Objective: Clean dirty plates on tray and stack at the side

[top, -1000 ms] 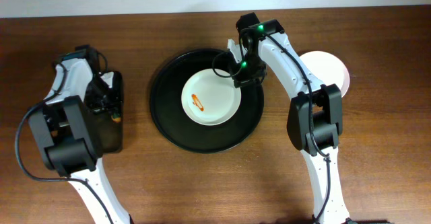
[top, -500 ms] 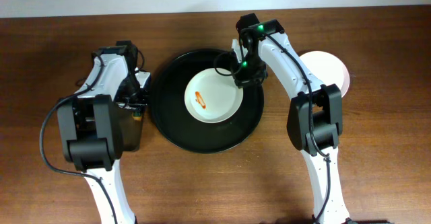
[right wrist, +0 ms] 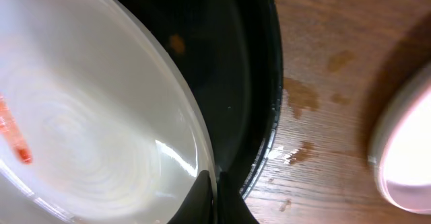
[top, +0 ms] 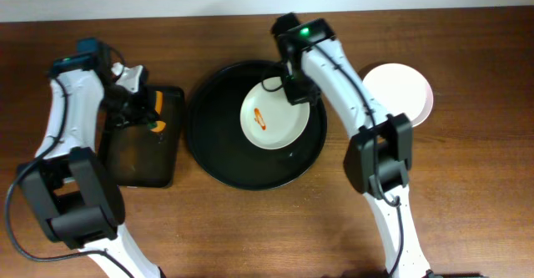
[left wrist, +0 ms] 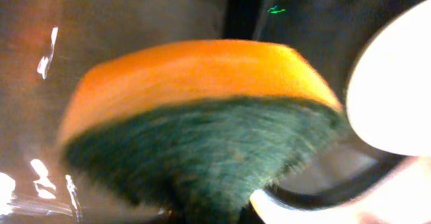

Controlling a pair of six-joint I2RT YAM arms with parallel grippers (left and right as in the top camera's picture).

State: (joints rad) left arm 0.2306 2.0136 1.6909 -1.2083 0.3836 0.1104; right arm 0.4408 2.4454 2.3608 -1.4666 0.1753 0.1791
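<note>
Overhead view of a dark wood table with two robot arms. At upper left, the left gripper is clenched on a sponge, orange on top and green underneath, over the top right corner of a small tray, black and rectangular. In the left wrist view the sponge fills most of the frame, slightly blurred.

In the centre lies the tray, round and black with a low rim. One white plate is held up above it, toward its upper right, with an orange smear left of the plate's middle.

The right gripper reaches in from above and is clamped on the plate's upper right rim. The right wrist view shows its fingertips pinching that thin white edge, with the tray's rim just beyond.

At the right, on bare table near the tray, rests a second plate, partly hidden by the right arm.
</note>
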